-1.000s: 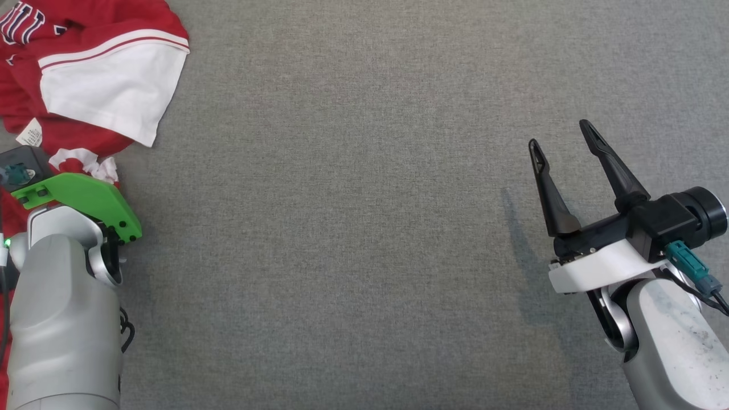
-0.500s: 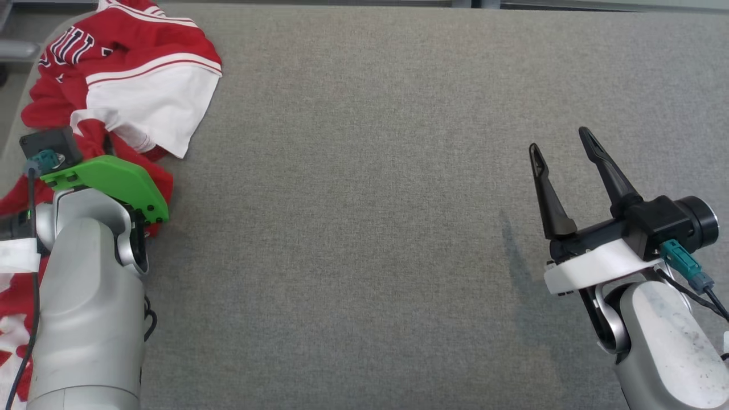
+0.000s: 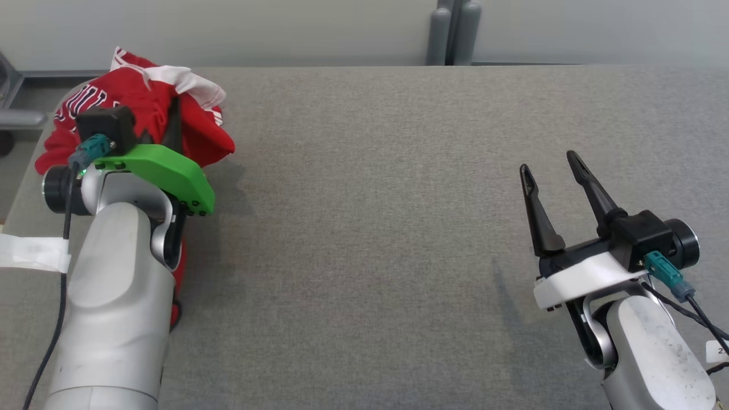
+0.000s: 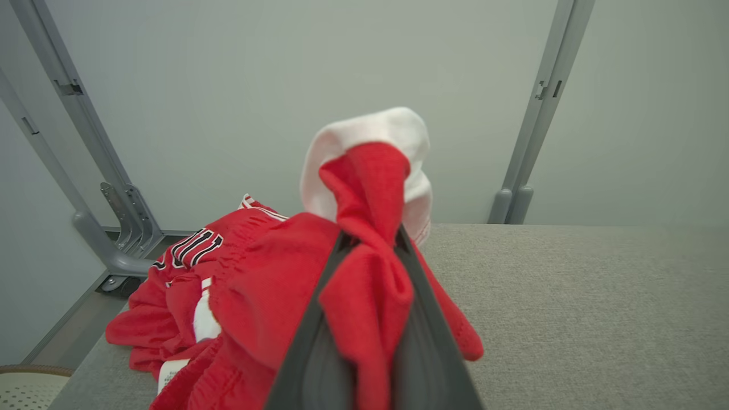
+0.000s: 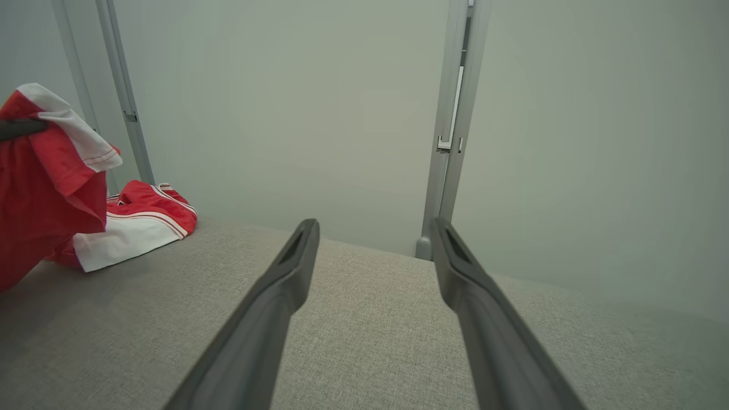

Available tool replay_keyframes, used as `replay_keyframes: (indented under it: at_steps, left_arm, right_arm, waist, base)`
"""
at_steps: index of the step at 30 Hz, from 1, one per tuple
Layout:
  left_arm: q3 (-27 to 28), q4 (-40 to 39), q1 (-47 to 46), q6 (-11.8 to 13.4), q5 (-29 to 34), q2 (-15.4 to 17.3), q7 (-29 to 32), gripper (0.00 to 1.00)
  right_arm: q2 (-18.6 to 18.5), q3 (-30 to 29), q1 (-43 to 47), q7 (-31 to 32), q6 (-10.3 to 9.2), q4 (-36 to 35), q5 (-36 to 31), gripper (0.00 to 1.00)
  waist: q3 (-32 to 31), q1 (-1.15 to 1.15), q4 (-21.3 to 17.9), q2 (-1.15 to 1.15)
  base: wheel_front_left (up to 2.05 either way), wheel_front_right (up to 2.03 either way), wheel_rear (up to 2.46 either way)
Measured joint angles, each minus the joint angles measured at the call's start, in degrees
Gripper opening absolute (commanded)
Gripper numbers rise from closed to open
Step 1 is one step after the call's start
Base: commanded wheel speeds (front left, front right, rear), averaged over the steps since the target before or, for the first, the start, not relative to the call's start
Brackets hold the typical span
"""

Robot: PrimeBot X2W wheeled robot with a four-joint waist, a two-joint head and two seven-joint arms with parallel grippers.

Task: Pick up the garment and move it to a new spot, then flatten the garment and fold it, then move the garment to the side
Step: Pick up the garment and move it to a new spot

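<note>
The garment (image 3: 142, 108) is red and white with dark lettering and sits bunched at the table's far left. My left gripper (image 3: 173, 117) is shut on a fold of it and holds that part lifted, while the remainder trails down onto the table. In the left wrist view the red cloth (image 4: 370, 267) is pinched between the two dark fingers (image 4: 307, 341), and a white panel flops over the top. From the right wrist camera the lifted garment (image 5: 51, 188) hangs at the left. My right gripper (image 3: 549, 165) stands open and holds nothing over the table's right side.
The grey fabric table (image 3: 370, 199) stretches between the arms. A pale wall with grey metal posts (image 3: 453, 31) runs behind the far edge. White tape (image 3: 31, 253) wraps the cable on my left arm.
The head camera has tilted up, bringing the far edge and wall into view. My left gripper closed on the garment and lifted it off the table. The right gripper stayed open.
</note>
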Motion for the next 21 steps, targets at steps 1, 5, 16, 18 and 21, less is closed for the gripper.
replay_keyframes:
  at_steps: [1,5,16,18,21]
  left_arm:
    - [-1.03,-0.30,0.12,-0.68,-1.12,0.01,0.01,0.00]
    - [-6.81,-2.42,2.03,-1.78,-8.83,0.02,0.62,0.00]
    - [-20.20,-13.61,3.86,-1.76,-20.97,0.26,2.11,0.00]
    - [-21.96,-16.28,3.85,-1.71,-22.24,0.27,2.12,0.00]
    - [-25.28,-20.87,3.71,0.53,-23.71,0.32,2.12,0.00]
  right_arm:
    - [0.00,0.01,0.44,-0.01,0.00,0.15,0.01,1.00]
    - [0.04,0.00,1.81,-0.01,-0.43,0.49,0.01,1.00]
    - [0.12,0.54,3.29,-0.01,-0.73,0.29,0.58,1.00]
    - [0.29,1.16,3.49,-0.01,-0.20,0.29,0.59,1.00]
    - [0.77,1.98,3.64,-0.01,0.29,0.23,0.60,1.00]
  waist:
    - [-0.40,0.00,-0.55,0.00]
    - [-1.88,0.00,-3.21,0.00]
    - [-4.24,0.00,-11.92,0.00]
    - [-4.43,0.00,-13.57,0.00]
    - [-4.68,0.00,-16.83,0.00]
  base:
    - [0.00,0.00,0.00]
    - [0.00,0.00,0.00]
    - [0.00,0.00,0.00]
    - [0.00,0.00,0.00]
    - [0.00,0.00,0.00]
